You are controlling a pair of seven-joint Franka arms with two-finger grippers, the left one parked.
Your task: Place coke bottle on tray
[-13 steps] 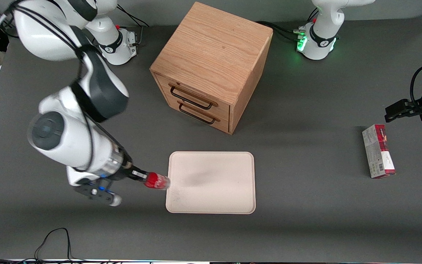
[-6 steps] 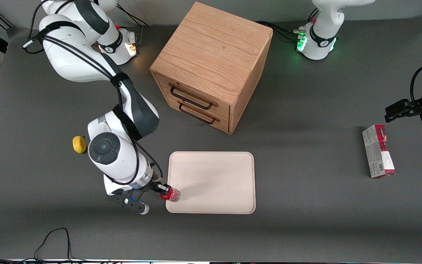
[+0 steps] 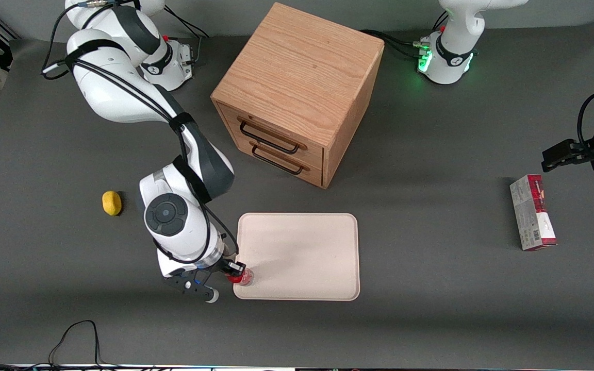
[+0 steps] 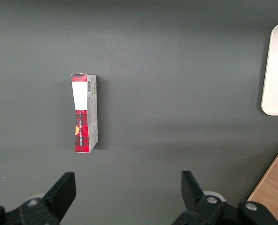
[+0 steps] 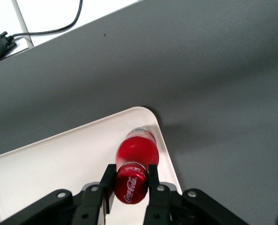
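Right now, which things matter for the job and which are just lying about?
Job: coke bottle, clamped at the cap by the end effector over the tray corner.

Lying about: yellow lump, carton, drawer cabinet.

Gripper above tray corner nearest camera, clamping coke bottle.

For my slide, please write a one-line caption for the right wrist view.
The gripper holds the coke bottle by its red cap, over a corner of the tray.
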